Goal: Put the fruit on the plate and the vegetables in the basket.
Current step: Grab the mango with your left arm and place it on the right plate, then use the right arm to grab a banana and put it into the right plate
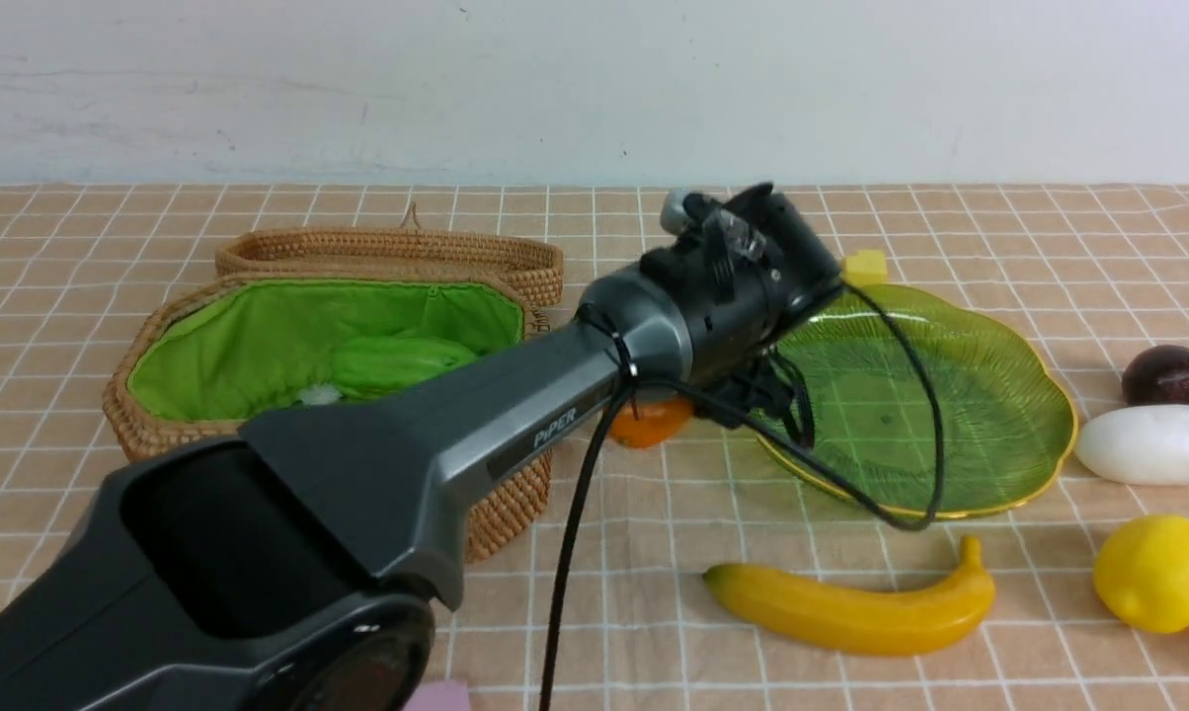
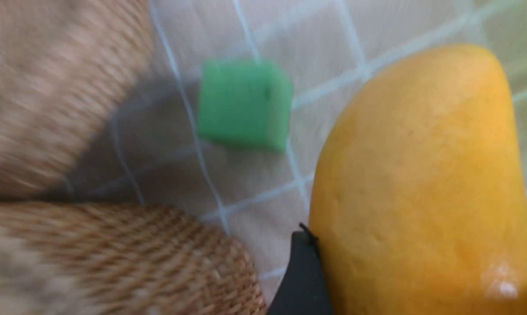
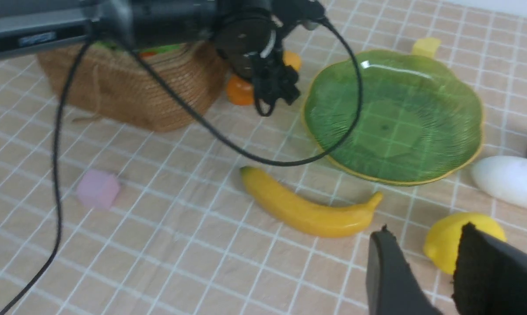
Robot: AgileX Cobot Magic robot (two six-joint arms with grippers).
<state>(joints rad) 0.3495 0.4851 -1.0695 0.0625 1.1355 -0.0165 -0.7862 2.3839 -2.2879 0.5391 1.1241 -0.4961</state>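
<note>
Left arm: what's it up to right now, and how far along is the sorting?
The left arm reaches forward between the basket and the plate, its left claw straddling the mango, which is held up off the cloth. The plate is empty. A green gourd lies in the basket. The banana, lemon, dark round fruit and white radish sit on the cloth. The right claw hovers open near the lemon, holding nothing.

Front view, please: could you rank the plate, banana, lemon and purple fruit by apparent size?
1. plate
2. banana
3. lemon
4. purple fruit
The lemon lies nearer the camera, so that last pair is unsure.
</note>
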